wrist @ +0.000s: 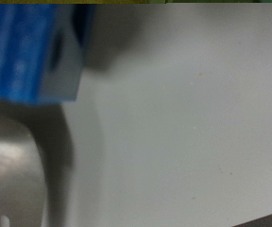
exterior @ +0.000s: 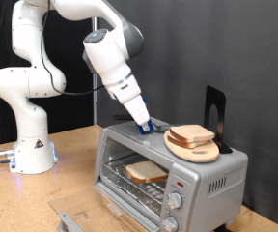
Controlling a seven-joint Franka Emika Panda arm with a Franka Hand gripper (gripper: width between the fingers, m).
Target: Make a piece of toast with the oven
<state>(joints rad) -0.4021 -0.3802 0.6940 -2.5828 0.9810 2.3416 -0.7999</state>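
Observation:
The silver-grey oven (exterior: 211,174) stands at the exterior view's lower right with its door open. One piece of toast (exterior: 146,172) lies flat on the wire rack inside. A round wooden plate (exterior: 199,152) sits on the oven's top and carries two stacked bread slices (exterior: 192,133). My gripper (exterior: 147,125), with blue fingers, points down and touches or nearly touches the oven's top just left of the plate; nothing shows between its fingers. The blurred wrist view shows one blue finger (wrist: 23,52) close over the grey oven top (wrist: 174,113).
Two round knobs (exterior: 175,201) are on the oven's front right. A black upright bracket (exterior: 213,109) stands behind the plate. The robot's white base (exterior: 28,145) is on the wooden table (exterior: 71,159) at the exterior view's left.

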